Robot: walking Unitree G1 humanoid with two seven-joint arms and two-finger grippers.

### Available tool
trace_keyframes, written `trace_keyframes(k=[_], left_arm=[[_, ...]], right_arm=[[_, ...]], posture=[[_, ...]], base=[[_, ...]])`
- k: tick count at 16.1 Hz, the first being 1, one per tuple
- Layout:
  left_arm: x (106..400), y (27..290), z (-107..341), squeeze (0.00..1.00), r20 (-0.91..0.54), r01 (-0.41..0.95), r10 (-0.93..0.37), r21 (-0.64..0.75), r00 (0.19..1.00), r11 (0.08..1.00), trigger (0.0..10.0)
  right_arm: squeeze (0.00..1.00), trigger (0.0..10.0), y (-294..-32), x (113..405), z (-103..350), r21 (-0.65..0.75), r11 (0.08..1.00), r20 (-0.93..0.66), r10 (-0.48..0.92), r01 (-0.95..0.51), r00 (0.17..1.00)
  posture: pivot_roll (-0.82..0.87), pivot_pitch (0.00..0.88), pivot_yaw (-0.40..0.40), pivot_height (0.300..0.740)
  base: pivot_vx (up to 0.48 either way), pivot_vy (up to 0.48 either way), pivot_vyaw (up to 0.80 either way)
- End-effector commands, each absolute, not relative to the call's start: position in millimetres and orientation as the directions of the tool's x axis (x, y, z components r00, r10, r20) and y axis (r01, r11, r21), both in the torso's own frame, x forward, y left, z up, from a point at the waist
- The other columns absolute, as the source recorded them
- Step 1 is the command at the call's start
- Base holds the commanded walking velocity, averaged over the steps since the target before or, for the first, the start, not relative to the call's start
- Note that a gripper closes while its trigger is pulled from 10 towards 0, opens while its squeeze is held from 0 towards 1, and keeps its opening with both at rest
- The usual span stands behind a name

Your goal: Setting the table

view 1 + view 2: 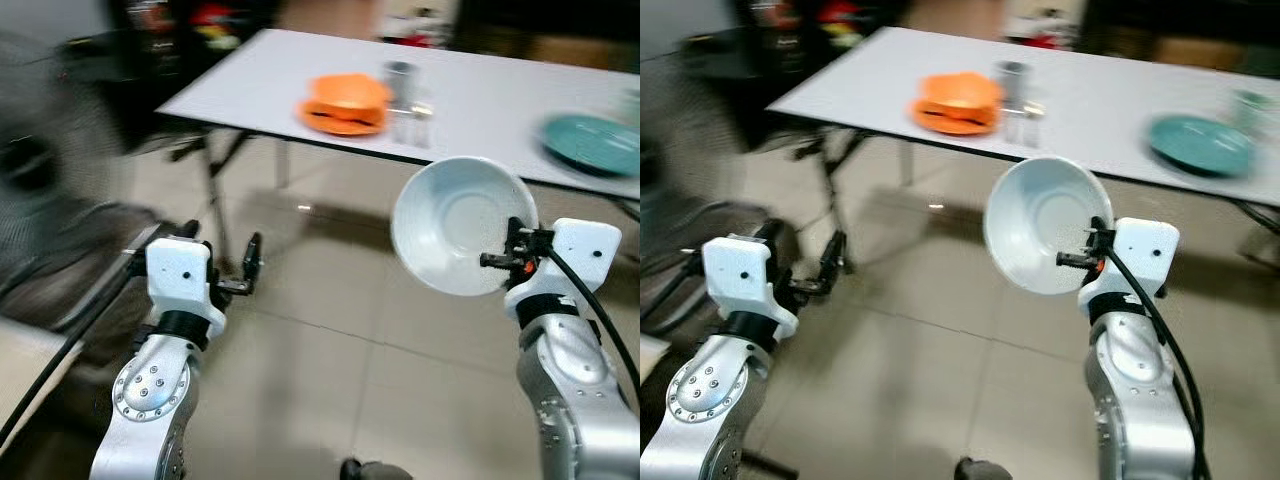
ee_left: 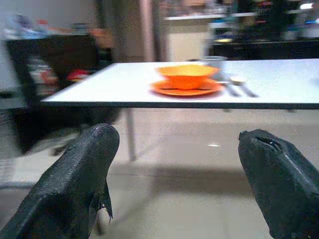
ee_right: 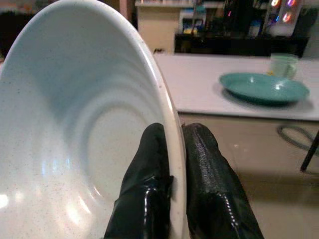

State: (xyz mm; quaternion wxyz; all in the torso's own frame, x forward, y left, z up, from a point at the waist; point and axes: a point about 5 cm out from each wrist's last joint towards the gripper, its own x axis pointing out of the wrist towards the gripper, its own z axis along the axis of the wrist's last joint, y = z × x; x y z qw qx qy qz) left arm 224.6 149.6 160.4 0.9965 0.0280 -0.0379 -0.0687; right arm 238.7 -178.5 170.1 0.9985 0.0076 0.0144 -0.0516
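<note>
We stand short of the white table [image 1: 480,110], floor tiles between us and its near edge. The picture is blurred, so we judge ourselves in transit: the carry step of setting the table.

Right gripper [image 3: 174,164] is clamped on the rim of the pale bowl [image 1: 455,225], one finger inside the wall, one outside. The bowl is held up on edge, tilted, its hollow facing us, off the table and well in front of it, on our right.

Left gripper [image 2: 174,164] is spread wide and empty, held low on our left, pointing toward the table.

On the table: an orange bowl [image 1: 348,95] sitting on an orange plate [image 1: 340,122] toward the left, a metal cup [image 1: 400,80] just beside them, and a teal plate [image 1: 592,142] at the far right with a pale green mug [image 3: 284,64] behind it.

Next move, as we judge it: close the gap to the table, then level the bowl and set it down, likely on the teal plate, which has no bowl yet. The one-sided rim grip leaves the bowl free to swing, so a slow lowering seems wise.
</note>
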Motion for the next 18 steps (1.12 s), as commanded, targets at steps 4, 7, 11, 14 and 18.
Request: trace_keyframes(k=[4,7,11,14,18], left_arm=[[227,150,161,0.0,0.066,0.139,-0.143,0.06,0.988,0.988,10.0],[229,150,162,0.0,0.063,0.146,-0.151,0.068,0.987,0.987,10.0],[229,148,160,0.0,0.053,0.166,-0.17,0.066,0.984,0.984,10.0],[231,145,159,0.0,0.053,0.171,-0.175,0.061,0.983,0.983,10.0],[232,143,159,0.0,0.055,0.167,-0.17,0.057,0.984,0.984,10.0]], right_arm=[[0.0,10.0,-166,235,165,0.01,1.0,-0.065,0.008,-0.008,0.998],[0.0,10.0,-169,235,163,-0.016,1.0,-0.086,0.0,-0.001,0.996],[0.0,10.0,-174,233,164,-0.032,0.999,-0.086,-0.033,0.031,0.996],[0.0,10.0,-174,235,168,-0.053,0.998,-0.057,-0.038,0.035,0.998],[0.0,10.0,-172,239,171,-0.011,1.0,-0.054,-0.005,0.004,0.999]], posture=[[0.01,0.0,-0.008,0.74],[0.01,0.0,-0.007,0.74],[0.0,0.0,0.001,0.74],[-0.01,0.0,0.002,0.74],[-0.01,0.0,-0.002,0.74]], base=[[0.064,0.0,-0.74],[0.271,0.0,-0.58],[0.322,0.0,-0.59],[0.345,0.0,-0.2],[0.351,0.0,0.0]])
